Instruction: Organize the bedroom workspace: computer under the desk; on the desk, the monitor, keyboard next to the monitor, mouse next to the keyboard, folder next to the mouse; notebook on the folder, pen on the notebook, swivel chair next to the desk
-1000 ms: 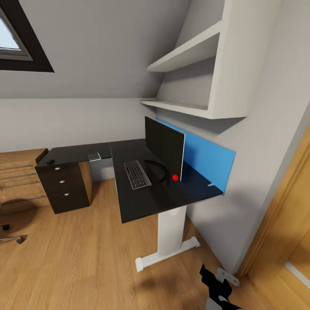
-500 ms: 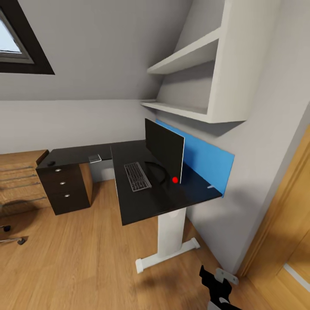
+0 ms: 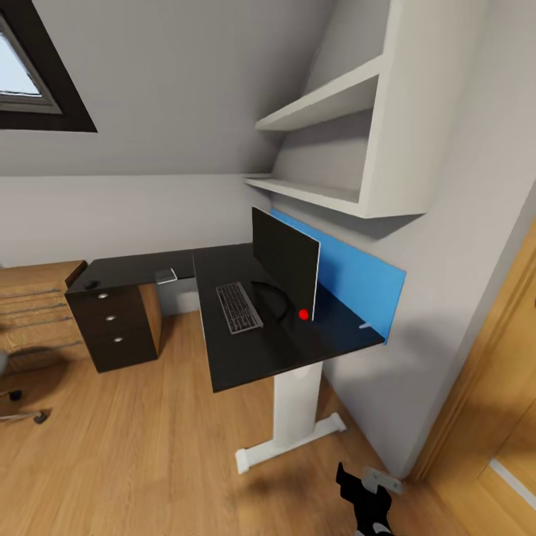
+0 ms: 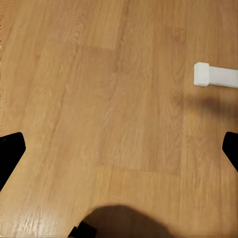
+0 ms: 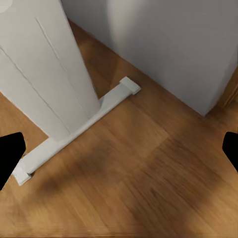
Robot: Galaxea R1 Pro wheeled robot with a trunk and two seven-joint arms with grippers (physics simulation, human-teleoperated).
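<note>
While robot stands off, desk point(image 3: 246, 350) sits mid frame, monitor point(image 3: 285, 262) and keyboard point(image 3: 238, 307) on top. Keyboard looks light, stiff, thin: pinch long edge. Left gripper point(image 4: 119, 148) and right gripper point(image 5: 119, 151) fingers apart, holding nothing.

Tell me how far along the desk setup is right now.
Done: monitor and keyboard sit side by side on the desk. In hand: nothing; left gripper and right gripper are open, empty. Left: folder, notebook, pen, chair; a small dark item might be the mouse.
</note>
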